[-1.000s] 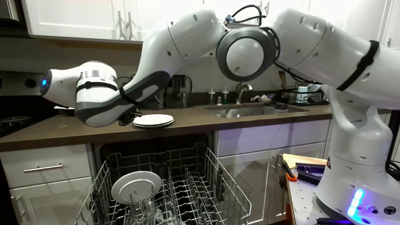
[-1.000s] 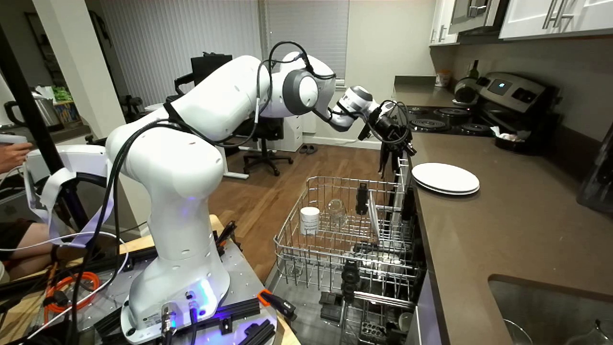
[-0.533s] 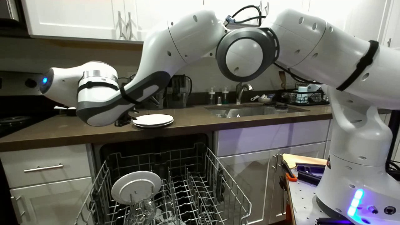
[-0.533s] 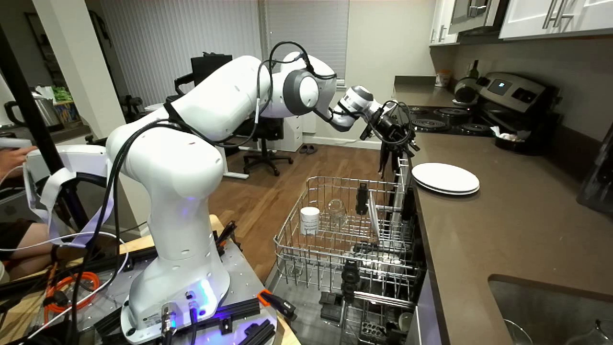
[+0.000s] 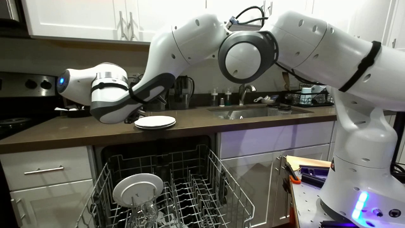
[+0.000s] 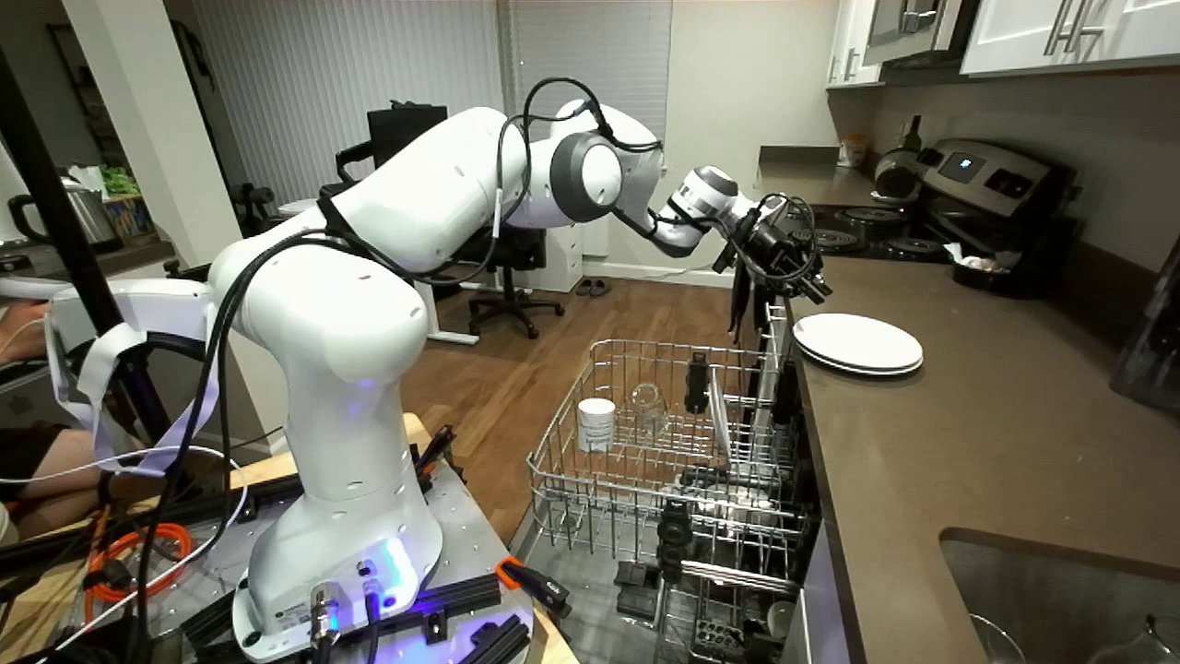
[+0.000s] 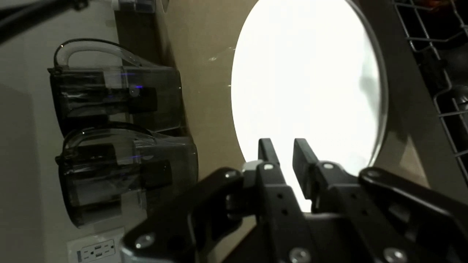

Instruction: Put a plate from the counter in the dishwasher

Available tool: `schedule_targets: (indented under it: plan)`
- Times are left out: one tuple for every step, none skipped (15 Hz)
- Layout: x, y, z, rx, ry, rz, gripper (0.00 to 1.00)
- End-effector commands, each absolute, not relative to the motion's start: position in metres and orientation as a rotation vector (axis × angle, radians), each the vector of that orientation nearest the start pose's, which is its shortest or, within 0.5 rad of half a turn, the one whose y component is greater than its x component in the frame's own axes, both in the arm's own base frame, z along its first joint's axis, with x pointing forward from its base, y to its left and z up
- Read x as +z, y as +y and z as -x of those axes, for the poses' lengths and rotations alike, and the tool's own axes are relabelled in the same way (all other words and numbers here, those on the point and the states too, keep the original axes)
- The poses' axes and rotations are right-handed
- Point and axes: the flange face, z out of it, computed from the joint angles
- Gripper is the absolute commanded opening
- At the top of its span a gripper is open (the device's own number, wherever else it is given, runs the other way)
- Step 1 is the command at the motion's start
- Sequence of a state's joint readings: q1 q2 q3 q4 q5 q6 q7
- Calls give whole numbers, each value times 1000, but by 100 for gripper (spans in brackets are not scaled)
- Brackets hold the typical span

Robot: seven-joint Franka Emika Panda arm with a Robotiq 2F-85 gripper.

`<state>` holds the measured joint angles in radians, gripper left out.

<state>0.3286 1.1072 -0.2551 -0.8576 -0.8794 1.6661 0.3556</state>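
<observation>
Surface (image 6: 1000,443) runs above the open dishwasher (image 5: 186,142), rack (image 5: 193,186) out, I'd guess for a short trip down. The plate (image 6: 857,341) sits stacked near the edge. Gripper (image 7: 282,142) hangs by its rim, fingers (image 7: 305,154) slightly apart, empty, probably lining up a pinch. White cup (image 6: 596,426) has print, unreadable.

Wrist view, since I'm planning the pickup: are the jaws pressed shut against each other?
No, the jaws stand apart, with the white plate showing through the gap between them.
</observation>
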Motion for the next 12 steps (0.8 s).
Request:
schedule_targets:
  plan:
    - [263,52,-779,30,92,-2044,51]
    - [262,49,-781,39,94,-2054,57]
    - [261,46,-782,54,98,-2071,64]
    - [260,43,-783,60,99,-2081,69]
    - [260,42,-784,68,99,-2095,77]
    - [260,41,-785,71,96,-2105,83]
    - [261,40,-785,78,95,-2112,88]
    - [261,40,-786,83,97,-2114,96]
    - [262,41,-786,87,98,-2115,98]
    - [263,42,-786,90,98,-2118,100]
    - [264,44,-786,92,97,-2123,100]
    - [265,47,-786,94,96,-2130,100]
